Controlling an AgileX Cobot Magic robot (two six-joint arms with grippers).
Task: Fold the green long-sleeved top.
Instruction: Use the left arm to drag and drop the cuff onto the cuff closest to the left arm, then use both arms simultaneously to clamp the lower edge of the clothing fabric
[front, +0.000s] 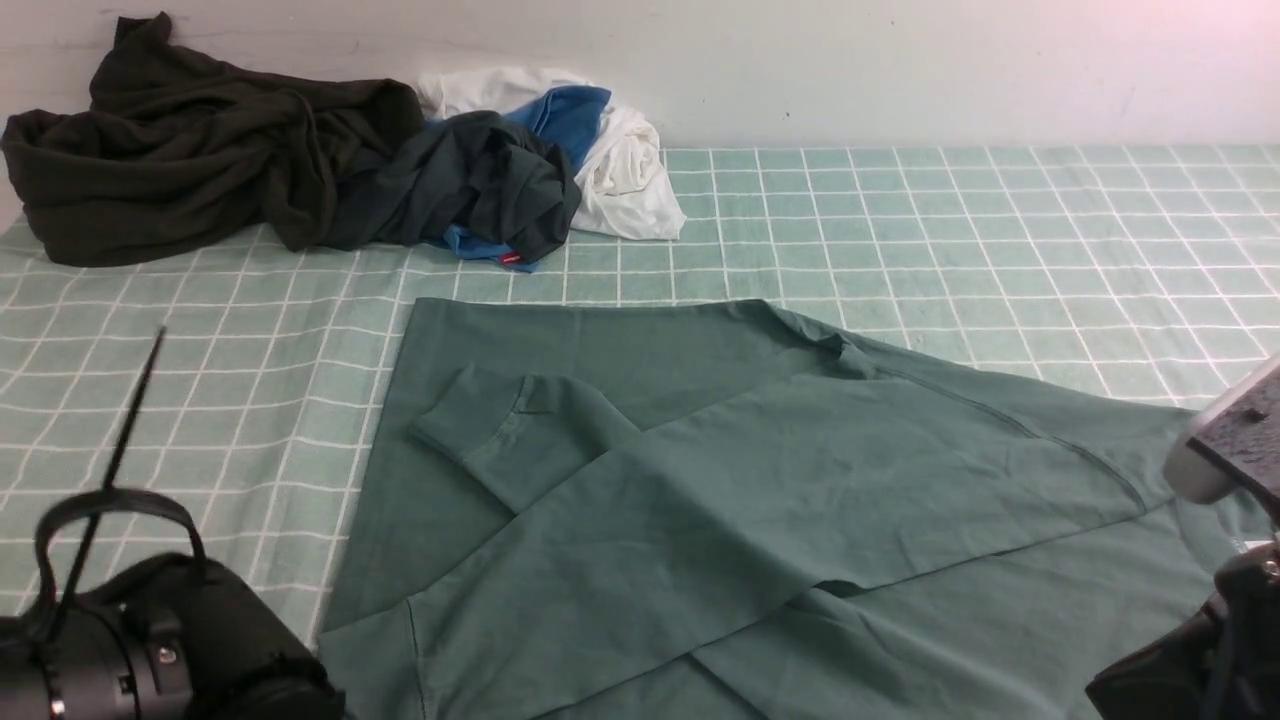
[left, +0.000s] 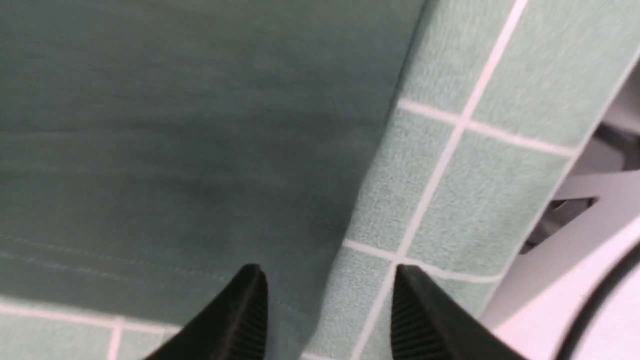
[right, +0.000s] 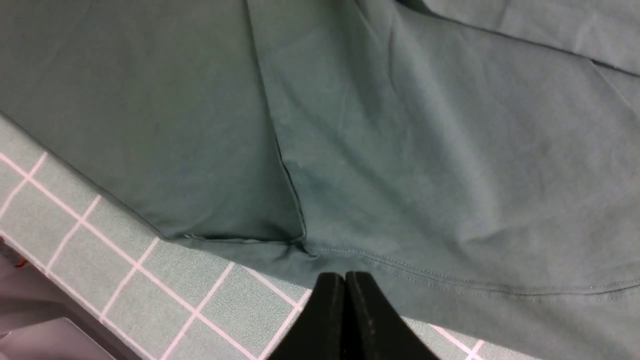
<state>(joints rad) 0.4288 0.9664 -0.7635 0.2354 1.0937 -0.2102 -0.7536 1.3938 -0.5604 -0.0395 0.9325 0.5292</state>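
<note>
Two-Armed Robot Works Over a Spread Green Top

A green long-sleeved top (front: 640, 560) lies across a checked cloth (front: 950, 240) beneath the two arms of a robot, its fabric running past the near edge of the front view. At near left, the left arm (front: 200, 640) reaches in, a black cable looping above it; at near right stands the right arm (front: 1230, 620), partly cut off by the frame.

The fingers of the left gripper (left: 330, 290) stand apart with nothing between them that shows gripped; the wrist camera catches them by an edge of the green fabric, with the pale checks alongside. Whether they touch the cloth cannot be told. The fingertips of the right gripper (right: 345, 280) are pressed together, with no fabric seen caught in them, near a stitched hem of the top.

In the middle of the scene, the garment lies in overlapping layers, one sleeve end angled over the flat fabric at left and a long seam crossing the part at right. Beyond it, at far left, sits a heap of clothes: a blackish olive garment (front: 170, 160), a dark charcoal garment (front: 460, 180), and blue fabric (front: 570, 120) beside white fabric (front: 630, 180). A pale wall (front: 800, 70) rises behind.
</note>
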